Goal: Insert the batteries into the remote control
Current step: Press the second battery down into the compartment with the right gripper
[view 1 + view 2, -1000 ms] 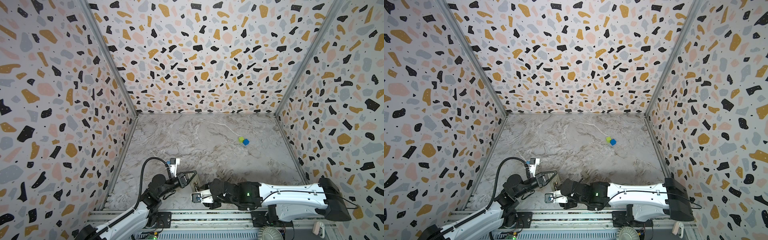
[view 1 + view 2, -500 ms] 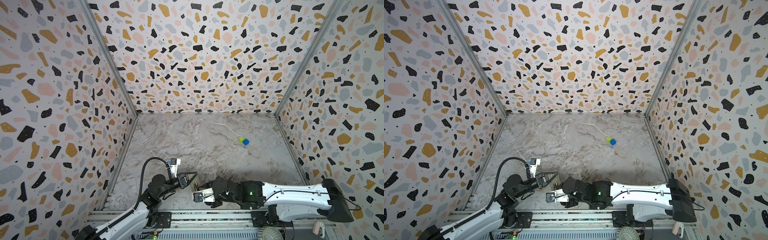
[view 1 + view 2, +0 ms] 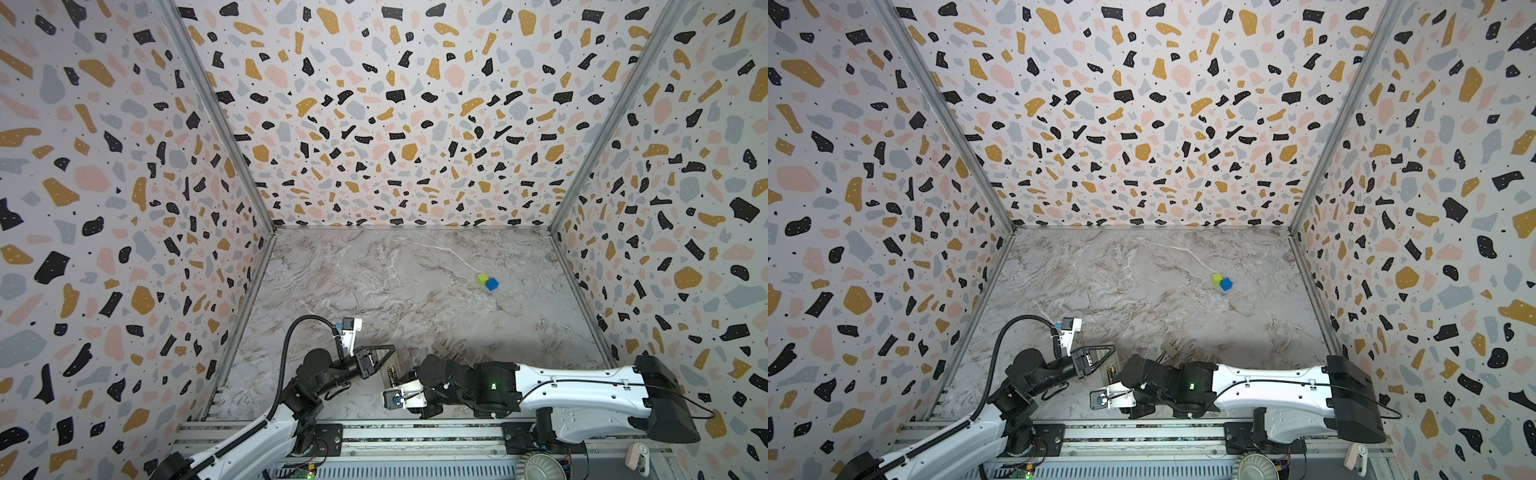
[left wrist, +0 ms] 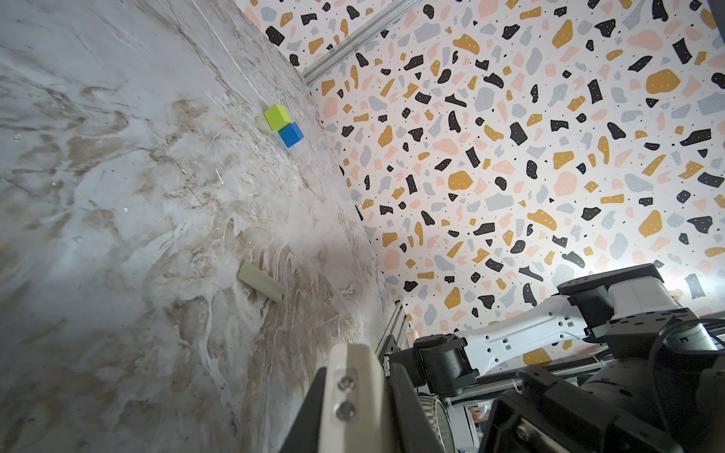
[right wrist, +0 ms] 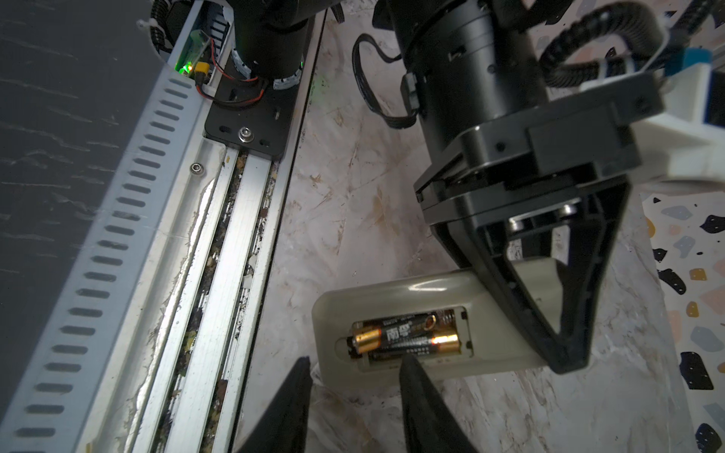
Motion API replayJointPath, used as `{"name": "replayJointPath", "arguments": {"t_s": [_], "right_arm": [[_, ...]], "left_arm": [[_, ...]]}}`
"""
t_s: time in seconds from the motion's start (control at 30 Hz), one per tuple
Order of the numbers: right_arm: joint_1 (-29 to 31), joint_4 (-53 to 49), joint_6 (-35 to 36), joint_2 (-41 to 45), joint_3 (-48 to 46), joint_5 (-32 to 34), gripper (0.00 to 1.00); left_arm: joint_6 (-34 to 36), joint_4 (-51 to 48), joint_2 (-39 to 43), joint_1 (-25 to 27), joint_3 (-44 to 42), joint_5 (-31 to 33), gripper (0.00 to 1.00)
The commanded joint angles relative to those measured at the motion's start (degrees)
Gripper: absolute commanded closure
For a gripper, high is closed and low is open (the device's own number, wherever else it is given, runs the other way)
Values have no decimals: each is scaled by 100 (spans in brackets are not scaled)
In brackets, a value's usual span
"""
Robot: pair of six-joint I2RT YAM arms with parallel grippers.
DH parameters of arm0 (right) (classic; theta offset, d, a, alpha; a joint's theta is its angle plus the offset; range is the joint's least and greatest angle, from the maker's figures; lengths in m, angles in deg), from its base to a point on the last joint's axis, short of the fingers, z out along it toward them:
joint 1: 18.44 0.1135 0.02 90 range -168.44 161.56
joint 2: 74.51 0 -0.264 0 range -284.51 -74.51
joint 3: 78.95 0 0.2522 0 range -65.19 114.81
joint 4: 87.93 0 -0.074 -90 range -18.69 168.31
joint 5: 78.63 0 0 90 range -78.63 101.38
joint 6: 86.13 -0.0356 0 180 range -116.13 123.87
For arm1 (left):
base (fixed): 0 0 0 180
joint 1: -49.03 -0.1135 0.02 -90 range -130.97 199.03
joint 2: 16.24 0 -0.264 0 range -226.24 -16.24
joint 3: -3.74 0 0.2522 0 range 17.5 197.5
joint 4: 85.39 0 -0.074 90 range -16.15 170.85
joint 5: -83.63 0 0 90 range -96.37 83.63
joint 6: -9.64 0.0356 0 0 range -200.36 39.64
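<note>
The remote control (image 5: 392,294) is held back-up above the table's front, its compartment uncovered. Two batteries (image 5: 404,337) sit side by side inside it, copper ends showing. My left gripper (image 5: 565,345) is shut on the remote's far part. The left wrist view shows the remote (image 4: 355,392) edge-on between that gripper's (image 4: 355,368) black fingers. My right gripper (image 5: 355,359) hovers over the remote's near end with its jaws apart. One fingertip (image 5: 408,359) overlaps the compartment's rim. Both top views show the remote (image 3: 390,370) (image 3: 1111,372) between the two arms.
A small pale cover piece (image 4: 261,281) lies loose on the marble, behind the right arm (image 3: 440,347). A green cube (image 3: 482,279) and a blue cube (image 3: 492,284) touch each other at the back right. The aluminium rail (image 5: 219,243) runs along the table's front edge.
The right arm has hardly shifted. The left gripper and the remote have stayed in place.
</note>
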Motion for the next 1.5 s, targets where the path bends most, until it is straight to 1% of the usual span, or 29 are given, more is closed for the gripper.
{"name": "replayJointPath", "arguments": {"t_s": [0.0,0.43,0.7,1.23,1.47], "right_arm": [[-41,177,21,-21,-38,-51,62],[-103,401,100,-329,37,-38,67],[-142,481,99,-329,-10,42,70],[-265,675,208,-673,-14,514,77],[-324,840,230,-777,-19,596,80]], "left_arm": [[91,246,47,24,238,-103,100],[83,240,79,30,234,-111,100],[83,246,81,30,232,-129,100],[53,306,97,31,232,-201,100],[23,360,86,31,249,-266,100]]}}
